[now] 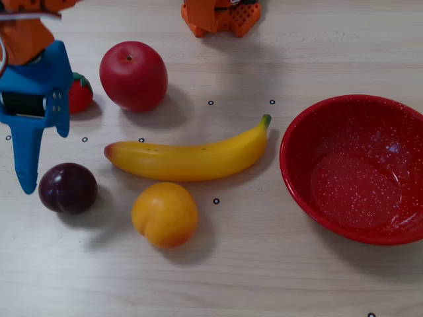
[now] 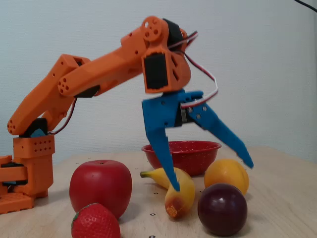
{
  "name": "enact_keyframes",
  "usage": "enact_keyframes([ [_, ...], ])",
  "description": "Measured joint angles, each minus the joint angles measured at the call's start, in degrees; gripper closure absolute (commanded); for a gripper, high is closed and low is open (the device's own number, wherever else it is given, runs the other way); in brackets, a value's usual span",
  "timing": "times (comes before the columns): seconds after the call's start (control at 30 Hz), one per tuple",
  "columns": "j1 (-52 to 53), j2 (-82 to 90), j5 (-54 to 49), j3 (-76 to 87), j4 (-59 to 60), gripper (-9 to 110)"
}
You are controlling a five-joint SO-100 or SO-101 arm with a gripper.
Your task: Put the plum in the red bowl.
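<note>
1. Your blue two-finger gripper [image 2: 214, 176] has its jaws spread wide and holds nothing; in the low side fixed view one finger [image 2: 162, 148] points steeply down and the other [image 2: 225, 136] angles out toward the right.
2. In the top-down fixed view you see one long blue finger [image 1: 28, 158] whose tip lies just left of the plum; the gripper [image 1: 39, 142] enters from the upper left corner.
3. The small, round, glossy dark purple plum [image 1: 67, 188] rests on the pale wooden table [image 1: 264, 277] at the left, untouched. In the side view the plum [image 2: 222, 208] sits below the spread fingers.
4. Beside the plum you find a round orange-yellow toy peach [image 1: 164, 214] and, above both, a long yellow plastic banana [image 1: 192, 157].
5. A large glossy red toy apple [image 1: 133, 75] stands farther back; a red toy strawberry [image 1: 80, 94] is partly hidden behind the gripper body.
6. The wide red bowl with fine white speckles [image 1: 310, 191] sits at the right, well apart from the plum.
7. The orange arm [image 2: 89, 79] reaches from its base [image 2: 27, 173] at the side view's left.
</note>
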Motion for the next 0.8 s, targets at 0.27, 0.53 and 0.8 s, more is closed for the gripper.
enact_keyframes([
  [0.27,0.1,-10.0,1.1,-8.9,0.0,50],
  [0.53,1.6,-12.6,2.5,-11.6,0.0,49],
  [0.8,3.4,-13.6,3.3,-11.6,-0.1,49],
])
